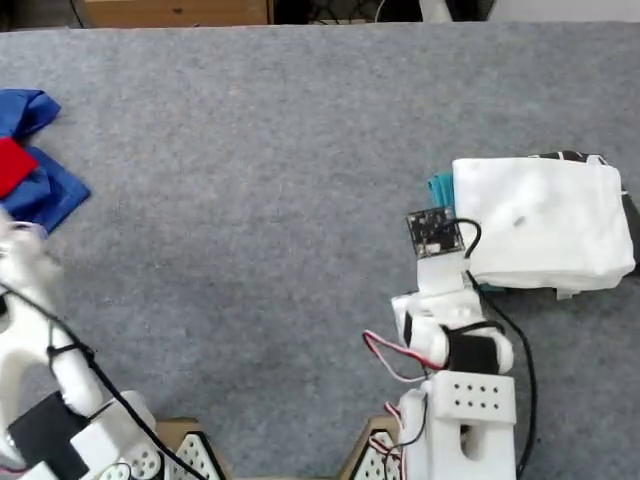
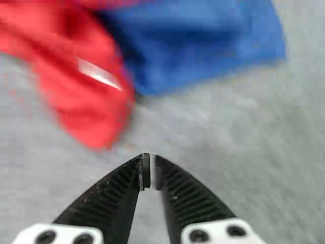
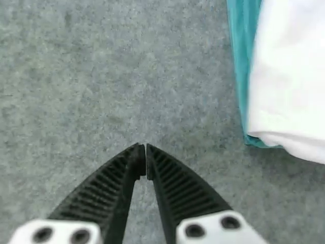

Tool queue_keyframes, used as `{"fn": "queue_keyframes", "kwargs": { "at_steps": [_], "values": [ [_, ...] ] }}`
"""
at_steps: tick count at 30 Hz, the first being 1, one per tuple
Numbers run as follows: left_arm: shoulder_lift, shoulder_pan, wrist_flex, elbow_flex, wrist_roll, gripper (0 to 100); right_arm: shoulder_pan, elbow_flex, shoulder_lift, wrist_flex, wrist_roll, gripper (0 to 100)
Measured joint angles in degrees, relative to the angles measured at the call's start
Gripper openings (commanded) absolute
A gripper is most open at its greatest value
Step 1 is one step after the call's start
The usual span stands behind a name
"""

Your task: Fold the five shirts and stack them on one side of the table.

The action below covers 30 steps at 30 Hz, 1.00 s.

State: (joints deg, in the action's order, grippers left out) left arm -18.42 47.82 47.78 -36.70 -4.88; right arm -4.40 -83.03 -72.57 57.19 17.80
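Left gripper (image 2: 146, 175), clenched and empty, near crumpled red cloth shirt (image 2: 86, 86) touching crumpled blue cloth shirt (image 2: 203, 46), far left. Advisable: part jaws, pinch one hem only. Right gripper (image 3: 142, 162), clenched, beside folded white cloth shirt (image 1: 540, 225).

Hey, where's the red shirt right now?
In the high view the red shirt lies at the left edge of the table, bunched against the blue shirt, just ahead of the shut left gripper.

Teal shirt (image 1: 440, 188) mostly hidden under the white shirt (image 1: 540, 225); dark cloth (image 1: 570, 156) beneath, barely peeking out.
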Motion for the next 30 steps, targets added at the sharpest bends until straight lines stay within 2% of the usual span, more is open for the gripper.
{"fn": "queue_keyframes", "kwargs": {
  "at_steps": [2, 7, 12, 16, 19, 22, 30],
  "values": [
    [0.0, 4.1, 3.4, 6.4, -2.2, 19, 1.1, -3.2, -1.6, -2.2, 0.0, 1.4],
    [2.4, 10.4, 4.0, 17.3, -5.2, 23, 3.1, -10.8, -8.0, -5.6, -0.1, 1.4],
    [17.0, 14.6, 1.4, 26.3, -5.5, 23, 3.8, -14.1, -16.8, -3.8, -0.1, 1.4],
    [32.2, 15.0, 1.4, 36.4, -3.7, 21, 3.8, -14.2, -23.5, 4.4, 0.0, 1.4],
    [41.5, 14.9, 1.4, 44.4, -1.8, 12, 3.8, -14.1, -27.3, 11.7, 0.0, 1.4],
    [49.4, 14.2, 1.4, 50.4, -2.6, 2, 3.8, -14.0, -30.5, 14.0, 0.0, 1.4],
    [54.2, 12.9, 2.5, 54.7, -5.3, 3, 3.8, -14.0, -30.9, 14.7, 0.0, 1.4]
  ]
}}
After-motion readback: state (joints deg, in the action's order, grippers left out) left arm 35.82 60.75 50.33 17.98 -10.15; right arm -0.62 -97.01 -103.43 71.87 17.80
